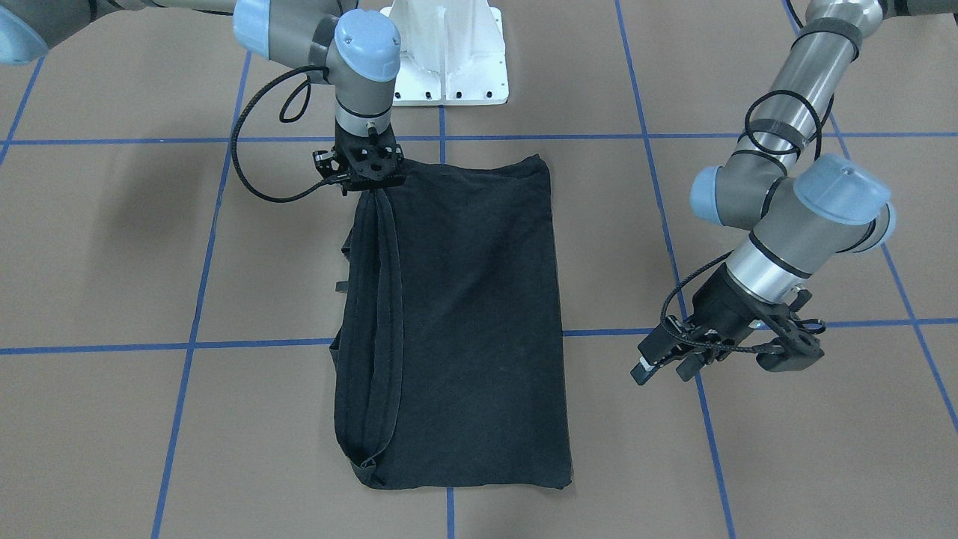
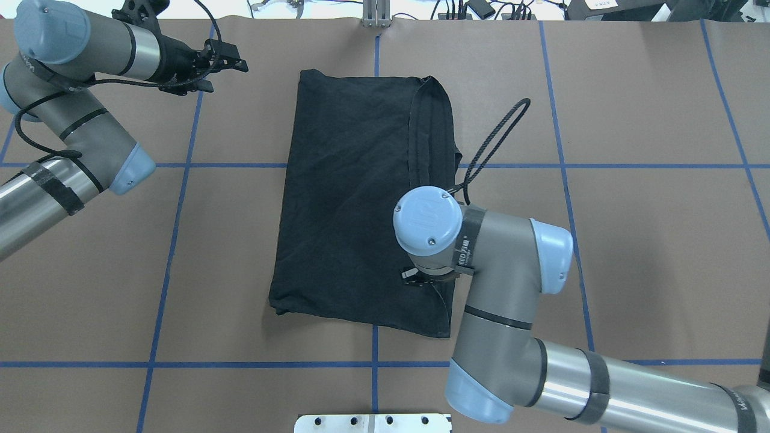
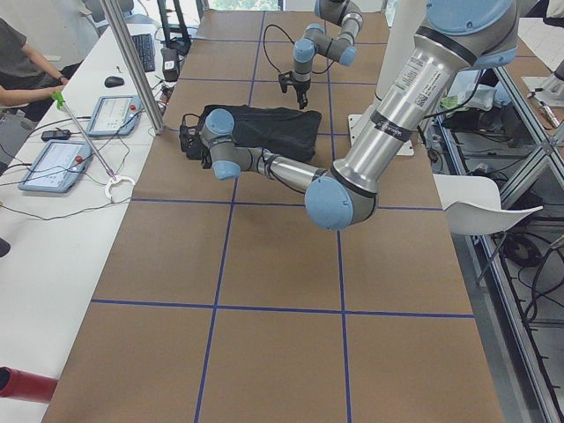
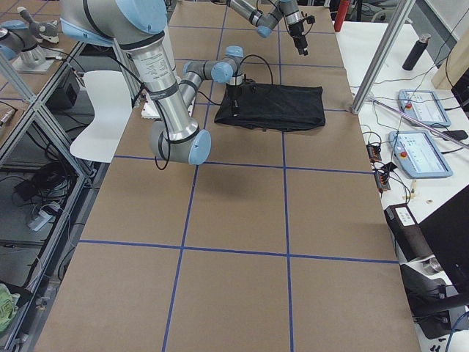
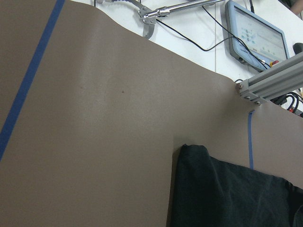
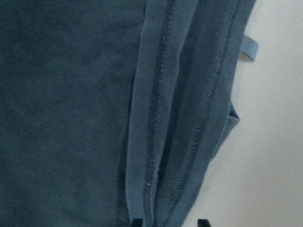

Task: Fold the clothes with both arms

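The black T-shirt (image 1: 479, 314) lies folded lengthways into a tall rectangle on the brown table; its logo is hidden. It also shows in the overhead view (image 2: 349, 198). A narrow folded strip of hem (image 1: 378, 314) runs along its side. My right gripper (image 1: 372, 187) points down at the near-robot end of that strip, and the cloth lies flat beneath it. In the right wrist view the fingertips (image 6: 135, 221) sit on either side of the bunched hems (image 6: 175, 142). My left gripper (image 1: 664, 368) is open and empty, off the shirt beside its far corner (image 5: 189, 151).
The white base plate (image 1: 449, 60) stands behind the shirt on the robot's side. Blue tape lines (image 1: 202, 247) cross the table. A metal post (image 3: 132, 70), control tablets (image 4: 421, 103) and a person (image 3: 18, 62) are at the table's far edge.
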`<action>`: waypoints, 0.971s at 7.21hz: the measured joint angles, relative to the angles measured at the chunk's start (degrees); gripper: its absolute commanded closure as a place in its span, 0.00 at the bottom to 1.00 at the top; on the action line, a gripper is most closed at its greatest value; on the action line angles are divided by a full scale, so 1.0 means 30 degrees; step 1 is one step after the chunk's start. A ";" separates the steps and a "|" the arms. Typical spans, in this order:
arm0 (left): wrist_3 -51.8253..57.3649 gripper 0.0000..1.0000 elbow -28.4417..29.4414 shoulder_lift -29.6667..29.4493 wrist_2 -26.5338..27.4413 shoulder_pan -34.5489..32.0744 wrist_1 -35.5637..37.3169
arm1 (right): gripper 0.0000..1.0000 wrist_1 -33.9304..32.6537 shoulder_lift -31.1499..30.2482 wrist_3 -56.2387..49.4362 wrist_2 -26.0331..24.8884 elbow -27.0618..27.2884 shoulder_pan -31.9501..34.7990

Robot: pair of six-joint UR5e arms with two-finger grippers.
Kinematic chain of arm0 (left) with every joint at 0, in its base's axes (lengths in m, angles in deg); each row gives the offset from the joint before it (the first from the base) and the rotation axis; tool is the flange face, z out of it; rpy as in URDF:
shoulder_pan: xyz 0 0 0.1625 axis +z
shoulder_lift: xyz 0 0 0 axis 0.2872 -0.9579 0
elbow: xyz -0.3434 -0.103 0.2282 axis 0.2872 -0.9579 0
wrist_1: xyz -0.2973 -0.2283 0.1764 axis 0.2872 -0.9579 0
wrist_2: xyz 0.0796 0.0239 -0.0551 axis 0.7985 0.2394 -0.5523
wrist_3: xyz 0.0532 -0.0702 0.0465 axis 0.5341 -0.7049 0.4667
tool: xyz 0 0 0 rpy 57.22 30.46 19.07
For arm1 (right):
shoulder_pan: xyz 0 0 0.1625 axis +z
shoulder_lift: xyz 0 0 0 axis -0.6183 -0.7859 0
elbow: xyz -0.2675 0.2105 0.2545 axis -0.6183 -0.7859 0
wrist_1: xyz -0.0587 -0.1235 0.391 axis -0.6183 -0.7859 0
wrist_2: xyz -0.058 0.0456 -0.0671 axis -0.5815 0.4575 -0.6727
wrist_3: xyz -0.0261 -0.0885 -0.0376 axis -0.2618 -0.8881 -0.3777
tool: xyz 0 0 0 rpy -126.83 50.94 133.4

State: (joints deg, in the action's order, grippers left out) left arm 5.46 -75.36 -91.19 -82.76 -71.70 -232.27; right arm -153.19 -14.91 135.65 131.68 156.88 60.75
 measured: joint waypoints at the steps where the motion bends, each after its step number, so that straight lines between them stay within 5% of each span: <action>1: 0.0028 0.00 0.0000 0.0001 -0.0001 -0.0010 0.0000 | 0.51 0.0510 0.0467 0.0000 -0.0051 -0.0773 -0.0008; 7: 0.0010 0.00 0.0001 -0.0037 -0.0002 0.0012 0.0001 | 0.53 0.0928 0.0700 -0.1117 -0.0701 -0.1981 0.0639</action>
State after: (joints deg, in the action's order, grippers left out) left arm 5.49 -75.36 -91.30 -82.76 -71.66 -232.27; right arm -150.41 -12.81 132.30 129.58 150.93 62.67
